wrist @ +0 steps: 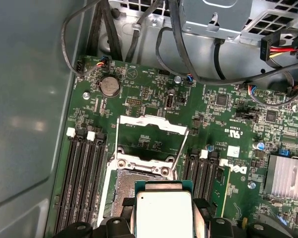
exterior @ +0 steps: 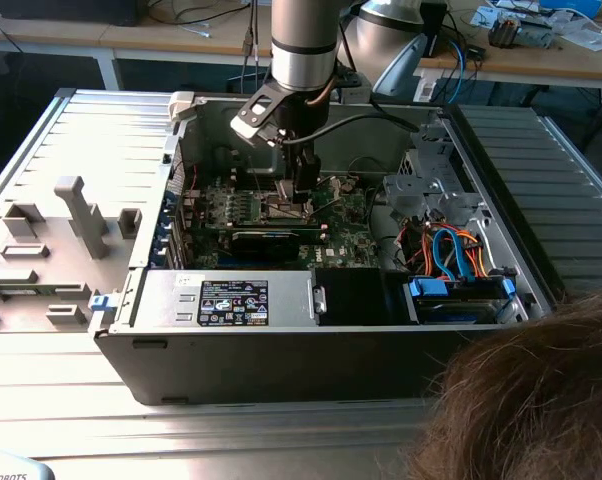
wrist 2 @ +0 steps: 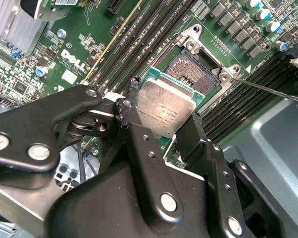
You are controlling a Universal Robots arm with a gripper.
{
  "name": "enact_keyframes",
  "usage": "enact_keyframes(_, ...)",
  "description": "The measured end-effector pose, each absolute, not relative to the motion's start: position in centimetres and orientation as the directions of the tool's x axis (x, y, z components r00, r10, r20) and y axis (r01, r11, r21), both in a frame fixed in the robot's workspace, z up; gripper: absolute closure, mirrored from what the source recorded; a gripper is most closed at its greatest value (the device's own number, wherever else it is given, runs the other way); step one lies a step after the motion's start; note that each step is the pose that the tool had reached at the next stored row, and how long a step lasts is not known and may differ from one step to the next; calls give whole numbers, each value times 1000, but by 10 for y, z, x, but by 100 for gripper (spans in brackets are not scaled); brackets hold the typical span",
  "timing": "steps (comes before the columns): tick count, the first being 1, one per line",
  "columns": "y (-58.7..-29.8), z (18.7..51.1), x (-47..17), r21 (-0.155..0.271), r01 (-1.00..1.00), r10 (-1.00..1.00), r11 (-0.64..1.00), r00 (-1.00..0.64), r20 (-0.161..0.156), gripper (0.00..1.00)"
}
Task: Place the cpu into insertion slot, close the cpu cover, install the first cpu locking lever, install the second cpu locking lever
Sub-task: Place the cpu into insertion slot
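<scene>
Worktop: grey ribbed metal worktop [exterior: 111, 130] spans the exterior view. It carries the case at centre and pale grey fixture blocks [exterior: 81, 215] on the exterior view's left.
Case: black desktop computer case [exterior: 281, 360], side panel off. It lies flat at mid-frame so the board faces up and can be reached from above.
Arm: silver cylindrical robot arm [exterior: 304, 40] enters from top centre of the exterior view and reaches down into the case.
Board: green motherboard [exterior: 351, 225] lies flat on the case floor, directly under the arm.
End effector: black two-fingered end effector [wrist 2: 161, 110] is clamped on the chip, one finger on each of two opposite edges. Judged: the edge grip leaves the underside free to meet the socket.
Chip: small flat square cpu with dull silver-grey metal top [wrist 2: 166, 106], held level and top side up between the fingers. It overlaps the near part of the socket. Whether it touches the rim cannot be told.
Socket: small square dark insertion slot with silvery rim [wrist 2: 193, 69], bare, with its contact field exposed beside the chip.
Cover: thin silvery square cpu cover [wrist: 151, 123] is swung open and stands up on the far side of the socket, which leaves the opening clear.
Levers: thin silvery wire locking levers [wrist: 180, 148] are unlatched and raised beside the cover.
Status (judged): placement under way. The chip is not seated, and the cover and levers are not yet closed.
</scene>
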State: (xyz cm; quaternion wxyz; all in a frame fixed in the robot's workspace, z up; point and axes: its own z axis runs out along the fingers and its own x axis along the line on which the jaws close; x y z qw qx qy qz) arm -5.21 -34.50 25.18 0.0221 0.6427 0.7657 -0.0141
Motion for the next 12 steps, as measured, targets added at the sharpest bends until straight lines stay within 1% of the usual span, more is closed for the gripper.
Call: enact_keyframes(12,-345,251,-52,7,989,987,150,-149,-52,45)
